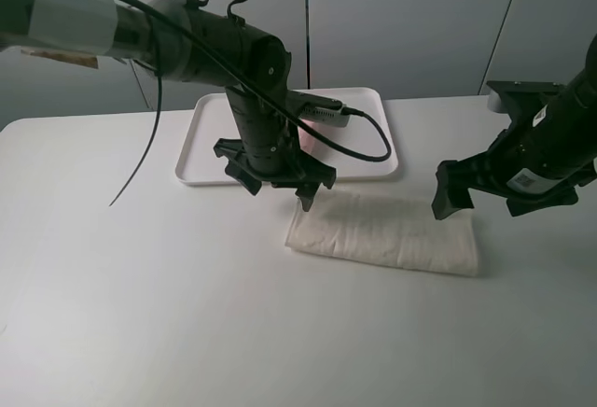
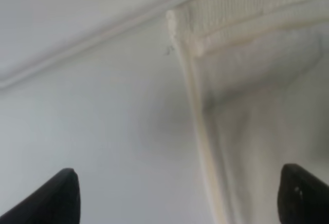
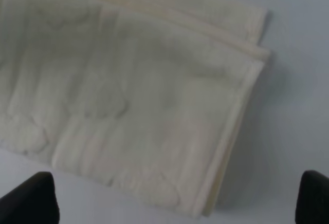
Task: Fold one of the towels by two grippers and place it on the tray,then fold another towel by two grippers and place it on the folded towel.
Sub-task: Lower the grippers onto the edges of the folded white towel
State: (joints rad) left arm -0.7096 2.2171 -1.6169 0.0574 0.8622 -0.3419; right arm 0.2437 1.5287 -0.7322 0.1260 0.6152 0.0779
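Observation:
The cream towel (image 1: 382,230) lies folded in a long strip on the table, just in front of the tray (image 1: 373,108). My left gripper (image 1: 278,192) hangs open at the strip's left end, its fingers apart over that corner (image 2: 247,80) and the bare table. Over the right end of the towel (image 3: 128,95), my right gripper (image 1: 480,209) hovers open, holding nothing. The left arm covers most of the tray, where only a sliver of the pale pink towel (image 1: 312,142) shows. In the left wrist view the left gripper (image 2: 180,203) and the tray's rim (image 2: 77,49) are visible; the right gripper (image 3: 172,203) stands wide.
The white table (image 1: 140,286) stretches to the left and front. A black cable (image 1: 368,146) loops from the left arm across the tray. Grey wall panels stand behind the table.

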